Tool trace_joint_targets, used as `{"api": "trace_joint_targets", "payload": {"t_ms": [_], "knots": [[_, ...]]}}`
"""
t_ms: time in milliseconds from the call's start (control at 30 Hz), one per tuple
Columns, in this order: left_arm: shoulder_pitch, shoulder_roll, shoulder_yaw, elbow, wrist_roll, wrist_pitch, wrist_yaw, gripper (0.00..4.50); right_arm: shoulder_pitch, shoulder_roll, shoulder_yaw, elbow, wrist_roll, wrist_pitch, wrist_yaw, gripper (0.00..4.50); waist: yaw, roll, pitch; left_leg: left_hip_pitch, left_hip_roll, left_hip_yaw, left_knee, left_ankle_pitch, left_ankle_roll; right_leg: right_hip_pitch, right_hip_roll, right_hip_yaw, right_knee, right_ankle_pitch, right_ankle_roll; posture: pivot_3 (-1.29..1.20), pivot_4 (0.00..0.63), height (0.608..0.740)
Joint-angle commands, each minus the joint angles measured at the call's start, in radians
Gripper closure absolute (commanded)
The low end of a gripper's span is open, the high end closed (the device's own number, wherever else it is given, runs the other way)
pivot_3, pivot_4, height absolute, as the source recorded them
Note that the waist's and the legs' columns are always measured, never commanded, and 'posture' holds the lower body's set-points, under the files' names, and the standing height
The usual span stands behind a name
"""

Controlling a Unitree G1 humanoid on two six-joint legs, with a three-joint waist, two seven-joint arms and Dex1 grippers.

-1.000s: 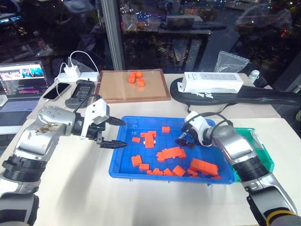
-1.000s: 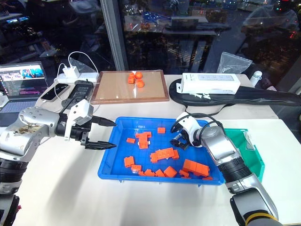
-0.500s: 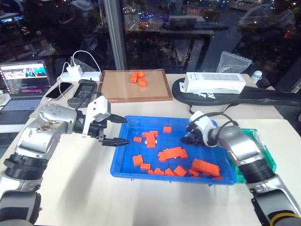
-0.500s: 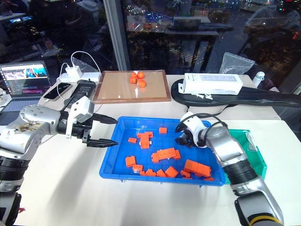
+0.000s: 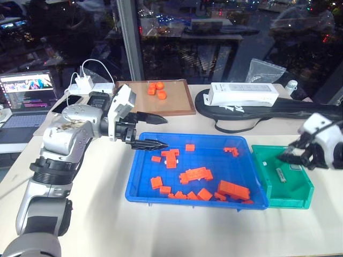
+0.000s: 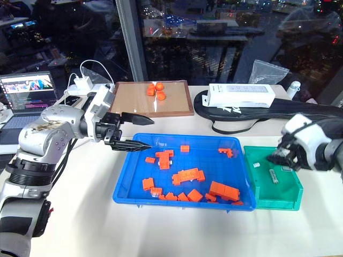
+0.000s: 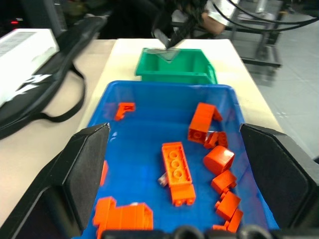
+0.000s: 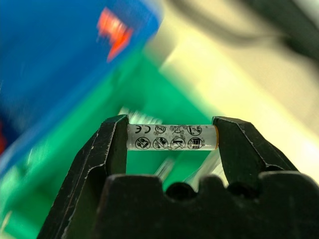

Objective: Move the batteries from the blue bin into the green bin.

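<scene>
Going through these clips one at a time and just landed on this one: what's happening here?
A robot is sorting batteries out of a blue bin full of orange toy bricks into a green bin. Its right gripper holds one battery end to end between its fingers, above the green bin, where at least one battery already lies. The left gripper hovers open over the blue bin's far left corner, holding nothing.
</scene>
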Motion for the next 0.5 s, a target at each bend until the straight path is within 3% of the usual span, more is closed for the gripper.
{"api": "trace_joint_targets", "payload": {"t_ms": [33, 67, 167, 233, 367, 500], "knots": [[-0.030, -0.001, -0.002, 0.014, 0.021, -0.037, -0.016, 0.00, 0.051, 0.000, -0.044, -0.031, -0.022, -0.066, -0.022, 2.01, -0.001, 0.000, 0.000, 0.000, 0.000, -0.001, 0.000, 0.000, 0.000, 0.000, 0.000, 0.001, 0.000, 0.000, 0.000, 0.00, 0.150, 0.740], [-0.031, -0.002, -0.003, 0.014, 0.023, -0.037, -0.017, 0.00, 0.071, -0.002, -0.037, -0.022, -0.036, -0.081, -0.026, 2.01, 0.000, 0.000, 0.000, 0.000, 0.000, -0.001, 0.001, 0.000, 0.000, 0.000, 0.000, 0.001, 0.000, 0.000, 0.000, 0.00, 0.150, 0.740], [-0.026, 0.004, -0.003, 0.002, 0.019, -0.030, -0.017, 0.00, 0.099, -0.013, -0.017, 0.011, -0.067, -0.137, -0.028, 0.61, 0.004, 0.000, 0.000, 0.000, 0.000, -0.001, 0.001, 0.000, 0.000, 0.000, 0.000, 0.000, 0.000, 0.000, 0.001, 0.00, 0.150, 0.740], [-0.015, 0.015, 0.003, -0.008, 0.021, -0.026, -0.016, 0.00, 0.057, -0.028, -0.013, 0.024, -0.065, -0.148, -0.020, 0.05, 0.006, 0.000, 0.000, 0.000, -0.001, 0.000, 0.002, 0.000, 0.000, 0.000, 0.000, 0.001, 0.000, 0.000, 0.001, 0.00, 0.150, 0.740], [0.003, 0.035, 0.011, -0.022, 0.019, -0.021, -0.014, 0.00, -0.121, -0.036, 0.035, 0.002, -0.020, -0.156, 0.006, 0.05, -0.001, 0.002, 0.000, 0.000, 0.000, -0.001, 0.002, 0.000, 0.000, 0.000, 0.000, 0.001, 0.000, 0.000, 0.001, 0.00, 0.150, 0.740], [0.012, 0.046, 0.012, -0.032, 0.019, -0.019, -0.012, 0.00, -0.327, 0.004, 0.170, -0.035, 0.024, -0.175, 0.086, 0.05, -0.002, 0.002, 0.000, 0.001, 0.001, -0.001, 0.000, 0.000, 0.000, -0.001, 0.001, 0.002, 0.000, 0.000, 0.001, 0.00, 0.150, 0.740]]}}
